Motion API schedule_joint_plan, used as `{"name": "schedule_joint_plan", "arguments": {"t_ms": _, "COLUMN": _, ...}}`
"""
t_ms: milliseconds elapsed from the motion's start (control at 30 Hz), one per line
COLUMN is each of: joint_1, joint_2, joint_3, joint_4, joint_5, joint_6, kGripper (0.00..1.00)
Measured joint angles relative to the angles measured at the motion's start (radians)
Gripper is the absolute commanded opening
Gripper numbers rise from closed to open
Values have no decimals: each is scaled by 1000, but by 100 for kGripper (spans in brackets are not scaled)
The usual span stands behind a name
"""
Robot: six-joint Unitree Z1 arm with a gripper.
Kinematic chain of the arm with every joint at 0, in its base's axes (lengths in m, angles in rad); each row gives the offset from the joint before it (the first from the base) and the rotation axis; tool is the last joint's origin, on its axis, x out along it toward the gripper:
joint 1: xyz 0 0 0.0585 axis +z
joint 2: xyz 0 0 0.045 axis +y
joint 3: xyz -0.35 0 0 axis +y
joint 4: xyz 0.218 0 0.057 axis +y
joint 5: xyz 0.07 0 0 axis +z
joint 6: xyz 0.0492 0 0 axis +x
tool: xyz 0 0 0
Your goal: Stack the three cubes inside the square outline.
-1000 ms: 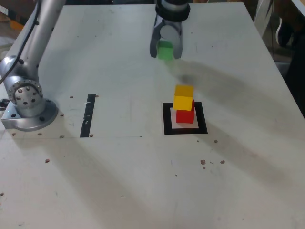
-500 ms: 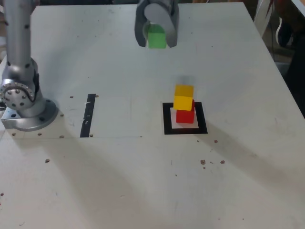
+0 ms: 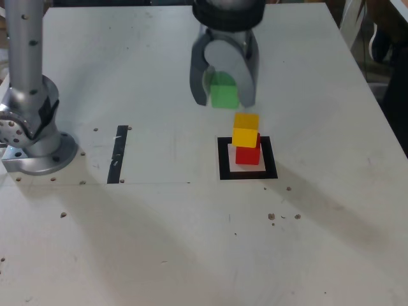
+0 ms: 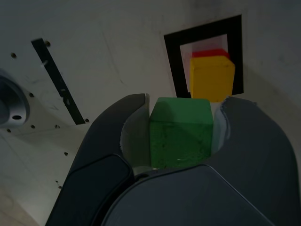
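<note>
The gripper (image 3: 224, 99), jaws clamped on the green cube (image 3: 224, 94), hangs at upper centre above the yellow cube (image 3: 245, 130) atop the red cube (image 3: 248, 155) inside the square outline (image 3: 223, 159), tape strip (image 3: 118, 154) at left.

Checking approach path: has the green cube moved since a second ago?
Yes. The green cube, held in the gripper, came nearer the square outline in the exterior view.

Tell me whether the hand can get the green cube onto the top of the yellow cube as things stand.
Probably yes. The hand holds the green cube up in the air beside the stack, and nothing sits on the yellow cube or between them.
</note>
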Motion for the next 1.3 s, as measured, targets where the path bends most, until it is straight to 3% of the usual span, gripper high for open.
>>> {"name": "schedule_joint_plan", "arguments": {"t_ms": 633, "joint_1": -20, "joint_2": 93, "joint_3": -35, "joint_4": -56, "joint_5": 30, "joint_6": -14, "kGripper": 16}}
{"name": "schedule_joint_plan", "arguments": {"t_ms": 1300, "joint_1": 15, "joint_2": 106, "joint_3": 10, "joint_4": -94, "joint_5": 46, "joint_6": -11, "kGripper": 22}}
